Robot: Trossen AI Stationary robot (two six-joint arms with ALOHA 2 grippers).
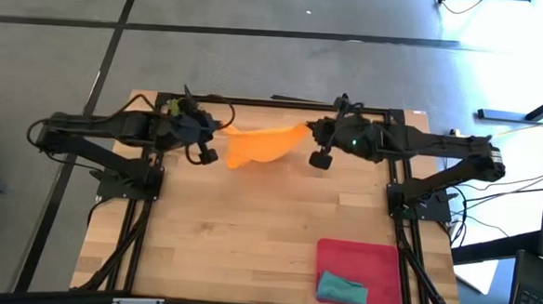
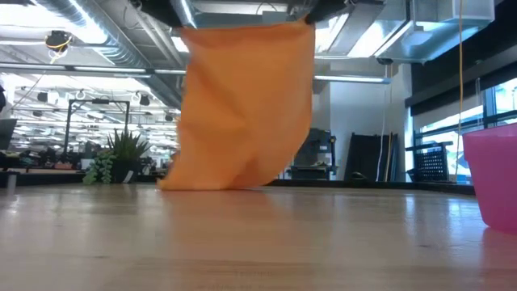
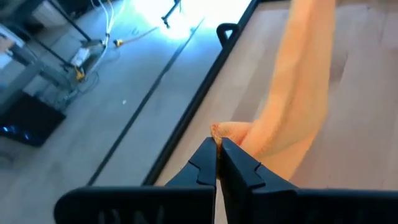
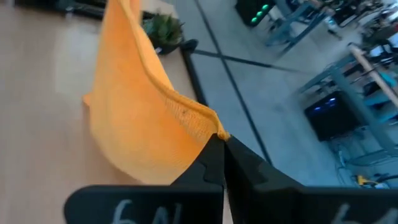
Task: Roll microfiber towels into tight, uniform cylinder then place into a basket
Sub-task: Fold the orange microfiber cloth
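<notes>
A: Orange microfiber towel (image 1: 258,144) hangs in the air between both arms at the far edge of the wooden table (image 1: 268,217). Its top edge runs left to right, and each end is held by one arm.

B: How are the grippers holding it?

A: The left gripper (image 3: 217,152) has its fingers pressed together on one top corner. The right gripper (image 4: 219,144) is pinching the opposite corner the same way. In the low view the cloth drops like a curtain, and its bottom hem looks to be just touching the tabletop.

B: Which direction does it need to go?

A: Probably down and toward the front, so that it lies flat for rolling. The top edge spans arm to arm, so neither arm is nearer; both would have to lower together.

B: And the basket?

A: The red-pink basket (image 1: 375,252) sits at the front right corner, well apart from the held towel and on the right arm's side. The teal towel (image 1: 342,289) already rests inside it, at its front left end
</notes>
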